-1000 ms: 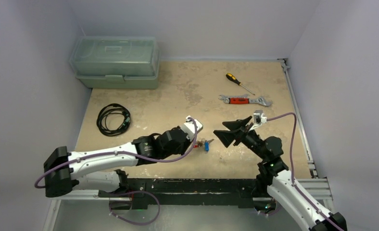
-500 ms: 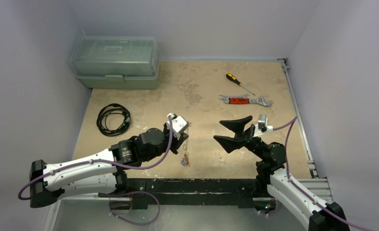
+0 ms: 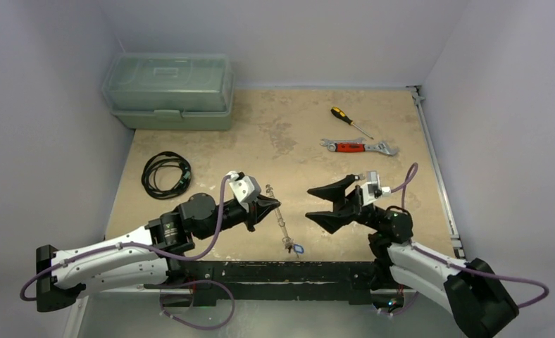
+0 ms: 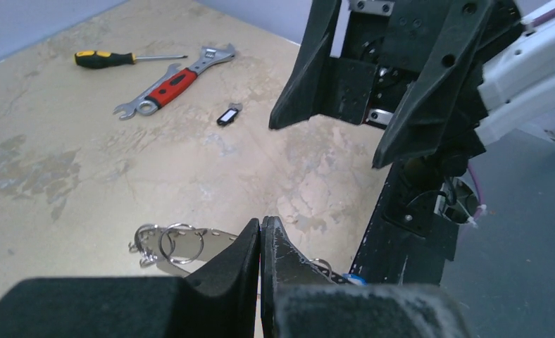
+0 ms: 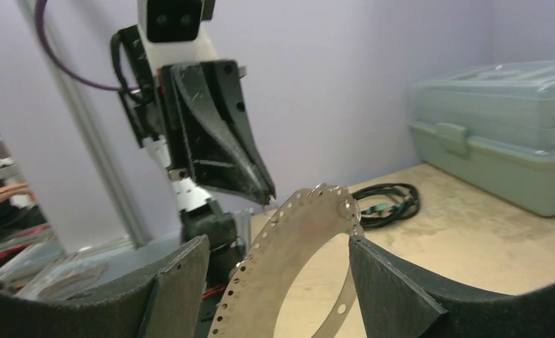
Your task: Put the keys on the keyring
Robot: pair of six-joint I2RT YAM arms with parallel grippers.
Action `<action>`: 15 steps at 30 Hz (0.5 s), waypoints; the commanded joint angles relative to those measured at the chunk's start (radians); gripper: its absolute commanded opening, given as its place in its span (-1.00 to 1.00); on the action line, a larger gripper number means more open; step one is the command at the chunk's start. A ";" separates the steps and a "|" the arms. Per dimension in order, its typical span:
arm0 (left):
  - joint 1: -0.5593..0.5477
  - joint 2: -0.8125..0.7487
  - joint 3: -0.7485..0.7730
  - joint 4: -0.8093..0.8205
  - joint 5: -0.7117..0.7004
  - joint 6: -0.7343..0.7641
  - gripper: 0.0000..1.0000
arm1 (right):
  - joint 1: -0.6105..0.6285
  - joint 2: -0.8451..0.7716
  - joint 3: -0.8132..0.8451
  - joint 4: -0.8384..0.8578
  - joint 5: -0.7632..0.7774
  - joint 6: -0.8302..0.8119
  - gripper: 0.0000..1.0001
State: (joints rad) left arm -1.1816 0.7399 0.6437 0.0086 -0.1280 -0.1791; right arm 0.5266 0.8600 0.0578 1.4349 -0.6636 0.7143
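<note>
My left gripper (image 3: 264, 210) is shut on the keyring (image 3: 280, 218), a thin silver band with holes, and holds it above the table's near edge. In the left wrist view the keyring (image 4: 190, 239) carries small split rings, with a blue tag (image 4: 356, 278) hanging below. The blue tag also shows in the top view (image 3: 297, 248). My right gripper (image 3: 317, 205) is open and faces the ring. In the right wrist view the keyring (image 5: 289, 246) sits between my open fingers without touching them. A black-tagged key (image 4: 229, 115) lies on the table. No red tag shows.
A red-handled wrench (image 3: 359, 146) and a yellow screwdriver (image 3: 351, 121) lie at the back right. A coiled black cable (image 3: 166, 174) lies at the left. A green toolbox (image 3: 169, 90) stands in the back left corner. The black mounting rail (image 3: 282, 271) runs along the near edge.
My left gripper lifted the keyring with its hanging keys off the table. My right gripper swung left and turned its open jaws toward the ring.
</note>
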 commanded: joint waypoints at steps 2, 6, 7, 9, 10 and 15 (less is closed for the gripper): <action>-0.007 -0.034 -0.002 0.127 0.101 0.013 -1.00 | 0.058 0.118 0.036 0.262 -0.098 0.045 0.46; -0.007 -0.048 -0.005 0.143 0.141 0.005 -1.00 | 0.079 0.225 0.061 0.404 -0.128 0.106 0.39; -0.007 -0.051 -0.005 0.148 0.155 0.002 -1.00 | 0.085 0.243 0.076 0.406 -0.135 0.109 0.37; -0.007 -0.055 -0.006 0.155 0.173 -0.004 -1.00 | 0.104 0.260 0.091 0.406 -0.134 0.097 0.35; -0.007 -0.057 -0.006 0.156 0.180 -0.005 -1.00 | 0.115 0.260 0.096 0.407 -0.130 0.088 0.35; -0.007 -0.060 -0.006 0.156 0.230 -0.006 -1.00 | 0.144 0.225 0.113 0.406 -0.123 0.064 0.33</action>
State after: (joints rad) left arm -1.1816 0.6960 0.6407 0.0807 0.0334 -0.1802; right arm 0.6506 1.1179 0.1280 1.5124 -0.7757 0.7956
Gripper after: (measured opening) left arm 0.009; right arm 0.672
